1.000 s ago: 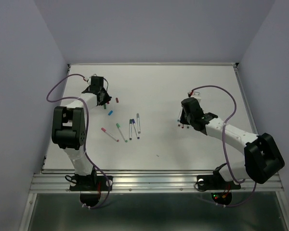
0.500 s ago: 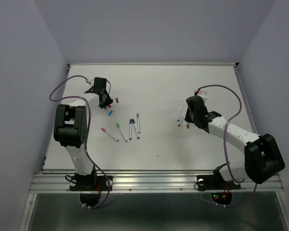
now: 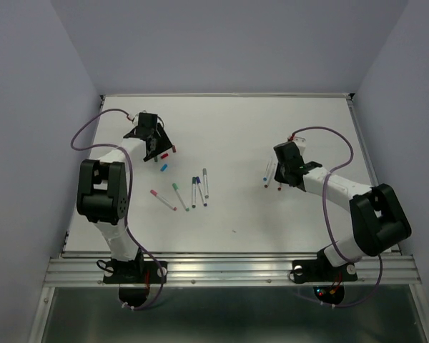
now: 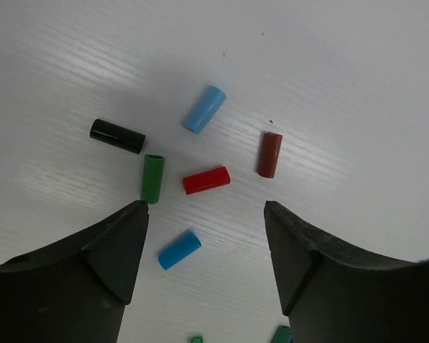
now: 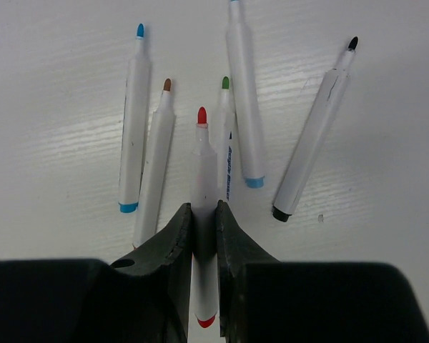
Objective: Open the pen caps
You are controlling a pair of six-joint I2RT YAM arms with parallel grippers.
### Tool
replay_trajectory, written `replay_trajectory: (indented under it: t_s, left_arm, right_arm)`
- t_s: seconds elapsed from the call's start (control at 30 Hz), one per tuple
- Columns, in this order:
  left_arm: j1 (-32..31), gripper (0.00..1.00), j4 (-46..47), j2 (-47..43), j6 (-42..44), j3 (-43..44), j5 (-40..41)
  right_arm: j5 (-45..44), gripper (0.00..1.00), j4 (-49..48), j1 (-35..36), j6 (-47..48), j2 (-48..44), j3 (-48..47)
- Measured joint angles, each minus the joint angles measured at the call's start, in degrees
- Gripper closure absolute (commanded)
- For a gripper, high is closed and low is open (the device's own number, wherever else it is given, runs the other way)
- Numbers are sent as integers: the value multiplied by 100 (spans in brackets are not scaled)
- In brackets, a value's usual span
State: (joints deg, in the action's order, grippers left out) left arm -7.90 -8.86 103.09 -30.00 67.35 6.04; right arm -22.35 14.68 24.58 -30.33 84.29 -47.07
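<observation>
Red cap: lies flat and free on the table, just ahead of the gap between the left gripper's fingers.
Loose caps: green and black ahead to the left, dark red ahead to the right, light blue farthest ahead, blue back between the fingers.
Left gripper: released, with its jaws spread wide over the scatter and nothing between them. A second ago they were pinched nearly together.
Meaning: the red cap looks freshly dropped among the others, so that cap is off.
Red-tipped pen: its tip is bare and points away. Its barrel is clenched in the right gripper.
Right gripper: grasps that pen just as tightly as a second ago, low over the bare pens.
Bare pens: several lie on the table ahead of the right fingers, tips pointing away.
Capped pens: five lie between the arms, well apart from both grippers, and apparently still need opening.
Next, judged: lay the red-tipped pen with the bare ones, then fetch a capped pen.
</observation>
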Motion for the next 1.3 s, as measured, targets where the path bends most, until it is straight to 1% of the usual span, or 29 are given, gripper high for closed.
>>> replay_trajectory:
  t_s: [0.03, 0.07, 0.13, 0.17, 0.3, 0.37, 0.4, 0.47, 0.57, 0.63, 0.73, 0.83, 0.87, 1.0, 1.1, 1.2, 1.27, 1.3]
  left_arm:
    - [-4, 16, -7, -68, 11, 0, -13]
    - [-15, 8, -22, -243, 15, -2, -22]
    - [-28, 3, 4, -557, 28, -31, -48]
    - [-35, 1, 7, -745, 33, -61, -66]
    - [-37, 1, 92, -1563, 39, -361, -127]
    - [-37, 1, 133, -1963, 33, -566, -151]
    - [-37, 1, 136, -2079, 28, -629, -155]
    - [-37, 1, 142, -2260, 13, -741, -162]
    - [-37, 1, 136, -2461, -7, -892, -164]
    - [-37, 1, 131, -2549, -13, -968, -166]
    - [-37, 1, 122, -2677, -33, -1049, -168]
    - [-37, 1, 118, -2824, -50, -1067, -177]
    - [-37, 1, 118, -2868, -50, -1067, -192]
    - [-37, 1, 136, -3040, -52, -1132, -293]
    - [-37, 1, 133, -3108, -52, -1176, -308]
    - [-37, 1, 133, -3165, -55, -1226, -323]
    - [-37, 1, 127, -3195, -55, -1259, -332]
    - [-37, 1, 127, -3204, -55, -1266, -339]
  right_arm:
    - [2, 85, 2, -17, -13, 85, -35]
    - [2, 84, 4, -28, -24, 186, -81]
    - [4, 83, -2, -59, -68, 413, -195]
    - [7, 80, -2, -63, -101, 525, -260]
    - [33, 75, -13, -63, -146, 811, -417]
    - [37, 68, -13, -63, -160, 929, -485]
    - [35, 67, -13, -63, -162, 962, -498]
    - [42, 66, -15, -63, -179, 1001, -507]
    - [44, 60, -13, -63, -227, 1014, -509]
    - [46, 60, -13, -63, -256, 1014, -509]
    - [87, 54, -11, -63, -269, 1005, -538]
    - [297, 29, -9, -63, -168, 839, -549]
    - [446, 1, -13, -63, -109, 721, -549]
    - [973, 0, -96, 31, 125, 192, -564]
    - [1161, 0, -186, 330, 243, 17, -675]
    - [1132, 0, -195, 953, 284, 214, -1029]
    - [1008, 0, -184, 1419, 291, 608, -1464]
    - [984, 0, -188, 1528, 289, 750, -1596]
